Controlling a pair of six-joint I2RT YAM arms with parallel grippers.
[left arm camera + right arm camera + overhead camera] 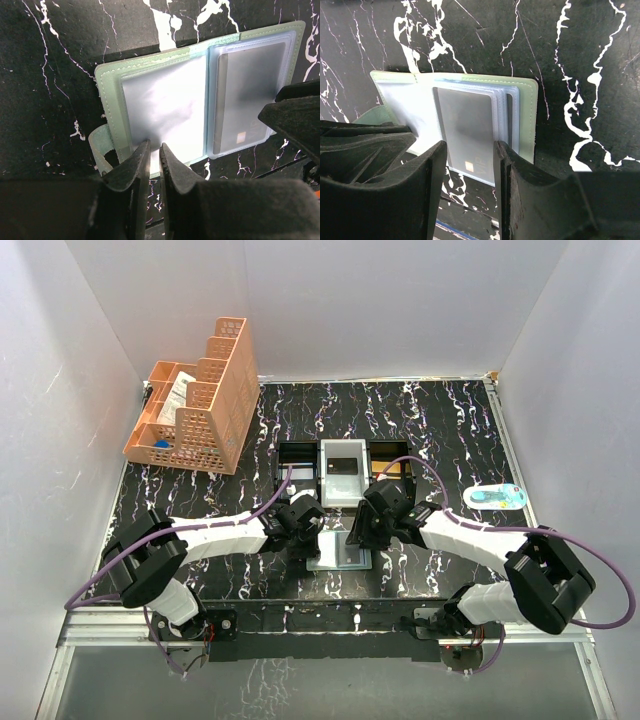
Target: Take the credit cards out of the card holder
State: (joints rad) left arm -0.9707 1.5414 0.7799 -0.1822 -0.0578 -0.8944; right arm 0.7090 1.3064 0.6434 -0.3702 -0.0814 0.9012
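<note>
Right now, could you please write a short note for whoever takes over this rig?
Left gripper: fingers nearly together at the near edge of the card holder's left panel; grip unclear.
Right gripper: open, astride the grey card in the right sleeve.
Done: holder lies open on the table.
Left: draw out this card, then any others.

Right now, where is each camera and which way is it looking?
Top: above and behind the arms, looking down on the table; both arms and bases show.
Left wrist: on the left arm, looking down at the open card holder; the left gripper shows.
Right wrist: on the right arm, looking down at the same card holder; the right gripper shows.
Shared: all three see the card holder.
</note>
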